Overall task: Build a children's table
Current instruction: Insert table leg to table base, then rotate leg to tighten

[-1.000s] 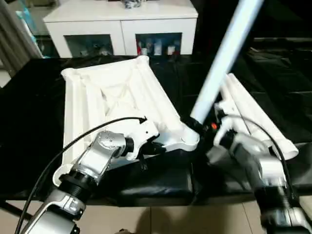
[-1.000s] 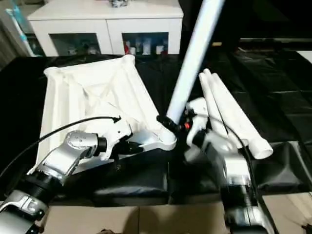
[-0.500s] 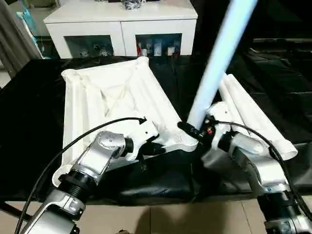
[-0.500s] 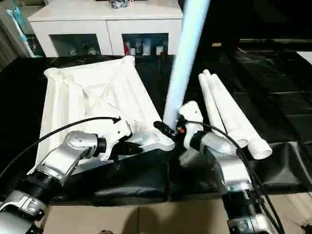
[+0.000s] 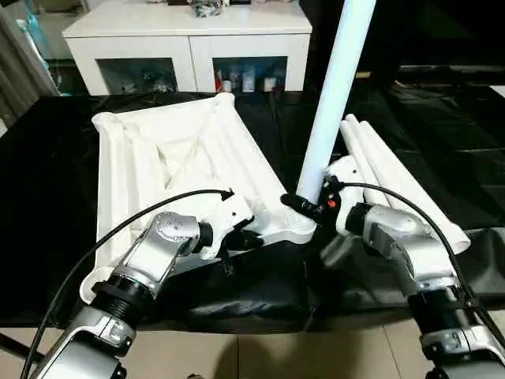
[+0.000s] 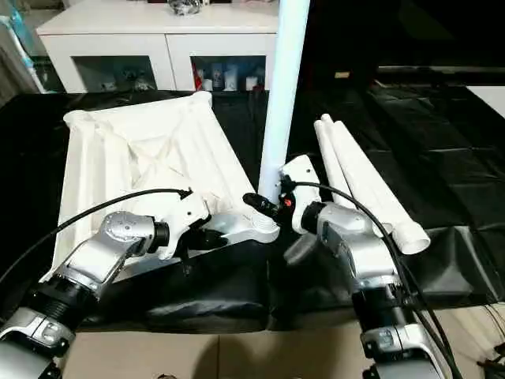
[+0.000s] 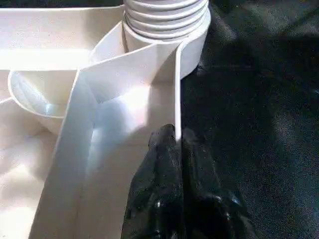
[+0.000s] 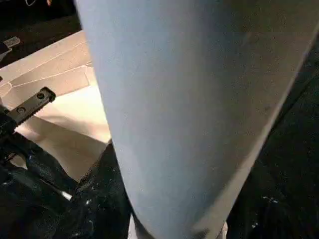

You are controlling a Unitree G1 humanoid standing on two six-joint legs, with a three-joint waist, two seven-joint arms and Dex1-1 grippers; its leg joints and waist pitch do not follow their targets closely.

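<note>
Top (image 5: 170, 150): upside down on black cloth.
L gripper (image 7: 174, 144): pinched on top's rim.
R gripper (image 5: 304, 207): clamps upright leg (image 5: 331, 95) at corner socket (image 5: 293, 227).

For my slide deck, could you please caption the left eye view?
Right tool stands a long white tube leg at the white ribbed plastic tabletop, left tool pinching its rim.

Work surface covered by a black cloth (image 5: 47, 189), creased and glossy toward the right of the frame, its front edge hanging in folds along the lower frame. Below that edge, a strip of pale tiled floor (image 5: 316, 355) with a visible grout line. Upper left to upper centre: white cabinet (image 5: 189, 20) with two glass doors; small bottles and objects on the shelf behind the glass, too small to identify. Upper right is dark. Grey curtain-like fabric (image 5: 16, 71) at far left edge.
</note>
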